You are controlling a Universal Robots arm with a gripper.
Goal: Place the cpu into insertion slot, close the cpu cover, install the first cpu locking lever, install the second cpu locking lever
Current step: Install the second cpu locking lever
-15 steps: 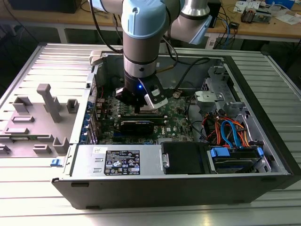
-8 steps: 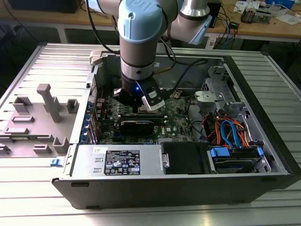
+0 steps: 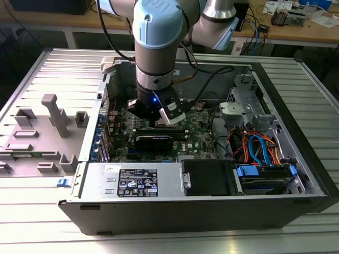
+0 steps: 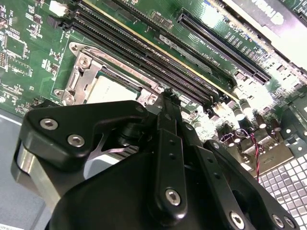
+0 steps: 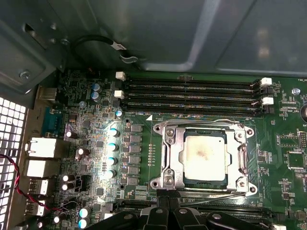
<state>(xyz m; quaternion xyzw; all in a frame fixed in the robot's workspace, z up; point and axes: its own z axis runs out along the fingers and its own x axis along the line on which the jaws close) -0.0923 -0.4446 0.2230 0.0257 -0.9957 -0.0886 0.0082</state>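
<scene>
Claw (image 5: 169, 203), fingers pressed together, touches cpu cover's (image 5: 169, 143) edge over seated cpu (image 5: 205, 155).

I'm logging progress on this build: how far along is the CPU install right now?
Done, by the look of it: the cpu sits in the insertion slot, and the cpu cover lies flat around it in the first wrist view. In hand: the gripper is at the cover's edge, holding nothing visible. Whether either locking lever is latched I cannot tell, so both may remain.
</scene>
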